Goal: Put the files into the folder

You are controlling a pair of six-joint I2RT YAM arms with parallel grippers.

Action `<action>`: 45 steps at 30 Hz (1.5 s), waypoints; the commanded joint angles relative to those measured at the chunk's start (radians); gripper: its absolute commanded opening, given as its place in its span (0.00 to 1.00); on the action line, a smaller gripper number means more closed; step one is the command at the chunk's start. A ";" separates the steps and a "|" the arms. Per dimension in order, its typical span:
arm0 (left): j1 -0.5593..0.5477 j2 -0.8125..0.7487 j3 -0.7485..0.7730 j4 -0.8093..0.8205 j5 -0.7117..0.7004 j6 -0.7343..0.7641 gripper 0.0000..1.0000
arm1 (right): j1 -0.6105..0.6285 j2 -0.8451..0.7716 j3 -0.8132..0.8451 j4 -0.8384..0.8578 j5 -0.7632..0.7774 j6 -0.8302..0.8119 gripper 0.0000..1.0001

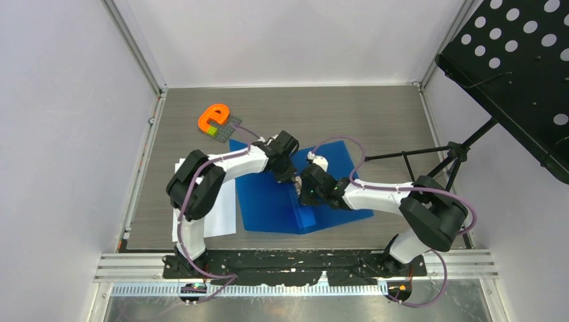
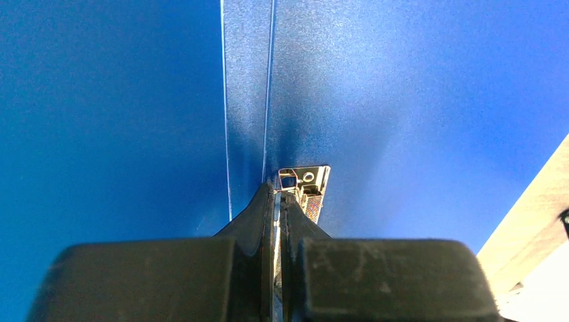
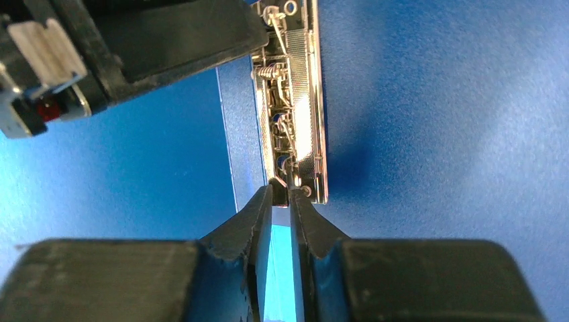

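Since the blue folder point(image 1: 268, 201) lies open on the counter point(image 1: 335, 114), thin and bendy, I touch only its stiff, springy metal clip point(image 3: 298, 100). My left claw point(image 2: 276, 191) is closed on one end. My right claw point(image 3: 280, 194) is nearly closed at the other; gripping or not, I cannot tell. The white sheets point(image 1: 226, 211) lie left of the folder, light and floppy, best taken by an edge. My left arm crosses above them. An orange letter point(image 1: 216, 117) stands beyond the folder's far corner.

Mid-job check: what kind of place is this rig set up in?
Most likely a lab robot cell: plain white walls box in a grey table, the arms are bolted to a metal rail, and a perforated black stand sits beside it.
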 commanded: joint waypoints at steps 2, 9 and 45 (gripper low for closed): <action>-0.013 -0.058 -0.073 -0.110 -0.073 -0.095 0.00 | -0.002 0.037 0.039 -0.048 0.102 0.006 0.18; -0.013 -0.068 -0.063 -0.128 -0.085 -0.110 0.00 | 0.000 0.055 0.053 -0.100 0.138 -0.006 0.08; 0.006 0.020 -0.036 -0.126 -0.040 0.232 0.00 | 0.096 -0.019 -0.007 -0.131 0.517 0.092 0.06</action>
